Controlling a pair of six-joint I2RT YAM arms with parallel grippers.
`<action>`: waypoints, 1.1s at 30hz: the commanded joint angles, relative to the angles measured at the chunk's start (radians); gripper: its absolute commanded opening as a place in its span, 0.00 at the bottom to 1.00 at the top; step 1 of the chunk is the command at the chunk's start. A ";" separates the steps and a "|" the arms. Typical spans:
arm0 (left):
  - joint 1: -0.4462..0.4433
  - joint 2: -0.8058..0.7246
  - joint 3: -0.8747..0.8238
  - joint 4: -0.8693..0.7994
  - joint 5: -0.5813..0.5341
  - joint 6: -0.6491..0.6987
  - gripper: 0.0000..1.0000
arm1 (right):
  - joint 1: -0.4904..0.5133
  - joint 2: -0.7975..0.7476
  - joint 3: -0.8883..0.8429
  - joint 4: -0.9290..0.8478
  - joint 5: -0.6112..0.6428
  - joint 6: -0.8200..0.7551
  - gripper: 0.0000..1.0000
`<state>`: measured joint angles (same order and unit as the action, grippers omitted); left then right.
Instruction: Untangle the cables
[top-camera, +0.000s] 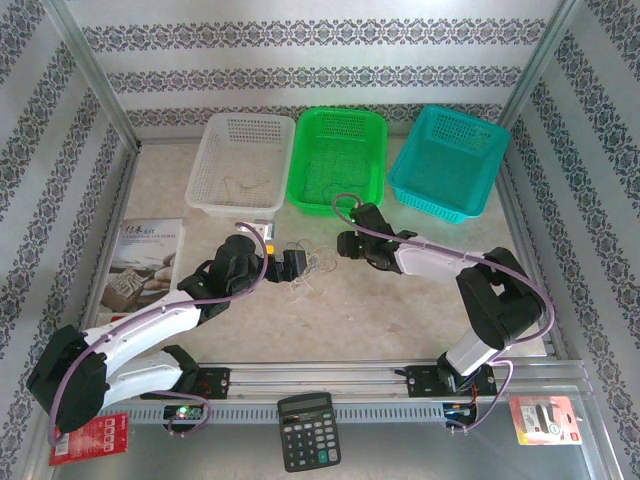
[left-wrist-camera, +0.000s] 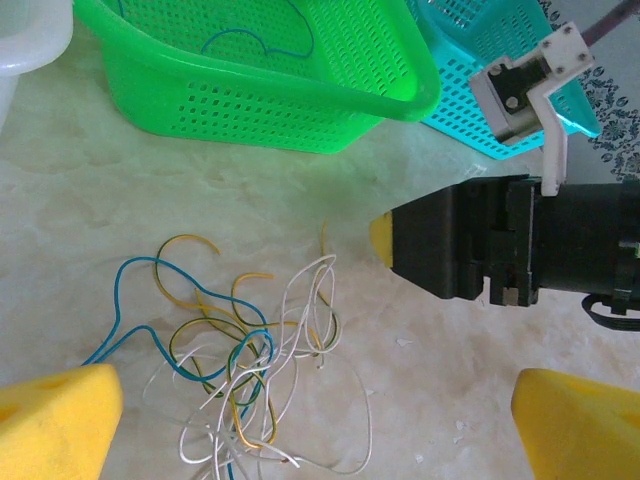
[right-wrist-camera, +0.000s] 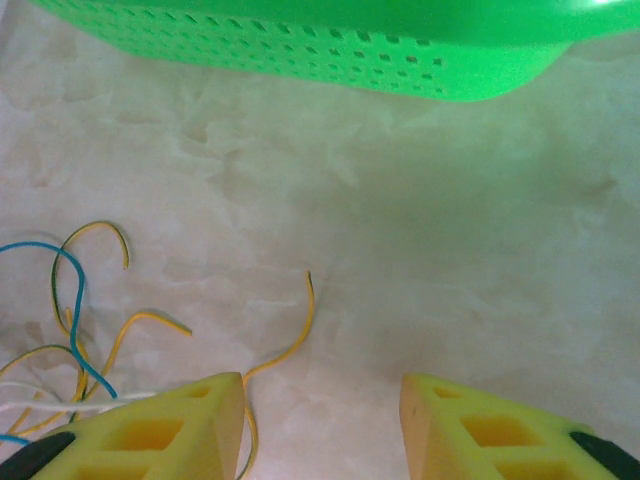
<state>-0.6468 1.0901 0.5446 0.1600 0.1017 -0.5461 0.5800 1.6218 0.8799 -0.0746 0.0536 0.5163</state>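
Observation:
The cables (top-camera: 312, 262) lie in a tangle on the table between my two grippers: thin blue, yellow, green-yellow and white cables (left-wrist-camera: 240, 360) looped over one another. My left gripper (top-camera: 297, 265) hangs over this tangle, and in the left wrist view the left gripper (left-wrist-camera: 315, 385) is wide open with nothing gripped. My right gripper (top-camera: 343, 243) sits at the tangle's right edge. Its jaws are apart, and in the right wrist view a loose yellow cable (right-wrist-camera: 290, 345) runs along the inner face of the left finger of the right gripper (right-wrist-camera: 322, 390). The right gripper's tip (left-wrist-camera: 382, 240) is also seen from the left wrist.
Three baskets stand in a row at the back: white (top-camera: 222, 130), green (top-camera: 375, 150) and teal (top-camera: 490, 150). A blue cable (left-wrist-camera: 255, 45) lies in the green one and a tan strand (top-camera: 243, 185) in the white one. A booklet (top-camera: 140, 262) lies at left, a calculator (top-camera: 308, 430) near the front rail.

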 joint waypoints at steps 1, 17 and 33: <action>0.011 -0.020 0.005 -0.010 -0.027 0.013 1.00 | 0.013 0.039 0.047 -0.015 0.063 -0.015 0.46; 0.061 -0.160 0.161 -0.229 -0.195 0.025 1.00 | 0.003 0.107 0.081 -0.006 0.076 0.001 0.41; 0.220 -0.136 0.248 -0.290 -0.026 -0.041 1.00 | 0.007 0.181 0.113 0.002 0.089 -0.005 0.38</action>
<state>-0.4412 0.9501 0.7879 -0.1101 0.0269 -0.5655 0.5854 1.7832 0.9672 -0.0742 0.1158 0.5167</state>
